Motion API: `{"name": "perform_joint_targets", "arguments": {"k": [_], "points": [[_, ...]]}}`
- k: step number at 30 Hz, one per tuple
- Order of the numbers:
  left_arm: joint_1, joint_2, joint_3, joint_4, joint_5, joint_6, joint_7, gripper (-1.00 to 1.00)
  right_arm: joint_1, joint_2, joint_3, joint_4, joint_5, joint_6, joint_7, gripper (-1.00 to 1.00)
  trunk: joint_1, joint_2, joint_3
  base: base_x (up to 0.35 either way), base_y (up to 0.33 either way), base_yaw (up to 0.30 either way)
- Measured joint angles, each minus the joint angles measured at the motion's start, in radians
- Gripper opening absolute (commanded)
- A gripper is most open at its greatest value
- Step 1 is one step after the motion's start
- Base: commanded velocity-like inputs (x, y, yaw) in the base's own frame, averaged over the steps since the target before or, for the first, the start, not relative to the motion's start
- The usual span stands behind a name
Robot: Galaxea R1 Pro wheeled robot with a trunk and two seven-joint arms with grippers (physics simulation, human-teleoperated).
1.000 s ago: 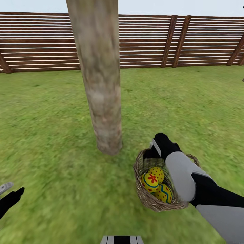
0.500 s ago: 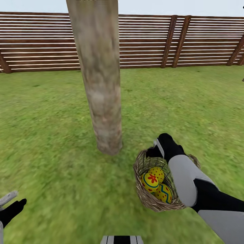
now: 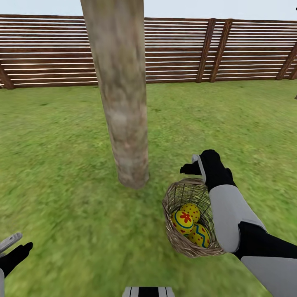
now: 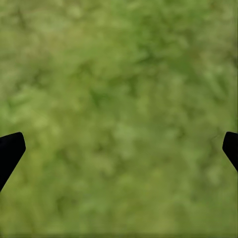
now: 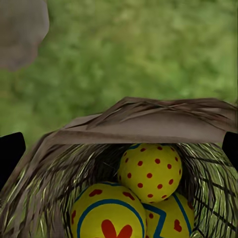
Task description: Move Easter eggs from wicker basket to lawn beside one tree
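Three bright yellow painted Easter eggs [image 3: 190, 222] nested in the round woven-twig wicker basket [image 3: 173, 206] on mottled green lawn [image 3: 62, 156], at four o'clock of the thick grey-brown tree trunk [image 3: 123, 123]; right gripper [image 3: 194, 164] spread wide, empty, above the far rim, eggs toward six o'clock beneath; left gripper [image 3: 10, 247] released, well apart at nine o'clock; right arm far nearer.

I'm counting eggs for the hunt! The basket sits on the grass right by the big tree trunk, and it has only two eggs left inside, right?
Not quite: the wicker basket holds three Easter eggs, not two. The head view shows all three yellow eggs inside it, and the right wrist view does too. The rest is right: the basket sits on the lawn close to the tree.
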Motion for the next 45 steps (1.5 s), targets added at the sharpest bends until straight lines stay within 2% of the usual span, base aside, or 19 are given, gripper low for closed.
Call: {"name": "perform_joint_targets", "arguments": {"k": [13, 23, 36, 45], "points": [[0.0, 0.0, 0.0, -0.001, 0.003, -0.001, 0.0, 1.0, -0.001, -0.001, -0.004, -0.056, -0.001, 0.0, 0.002, 1.0, 0.0, 0.0, 0.0, -0.04, 0.0, 0.0], [0.0, 0.0, 0.0, -0.002, 0.003, -0.002, 0.0, 1.0, 0.001, 0.001, -0.006, -0.226, -0.006, 0.0, 0.005, 1.0, 0.0, 0.0, 0.0, -0.066, -0.035, 0.0], [0.0, -0.001, 0.0, -0.017, 0.003, -0.01, 0.0, 1.0, 0.001, -0.001, -0.006, -0.241, -0.007, 0.0, 0.005, 1.0, 0.0, 0.0, 0.0, -0.029, -0.05, 0.0], [0.0, -0.002, 0.0, -0.025, 0.003, -0.014, 0.0, 1.0, 0.001, -0.001, -0.01, -0.24, -0.007, 0.0, 0.005, 1.0, 0.0, 0.0, 0.0, -0.001, -0.229, 0.0]]}}
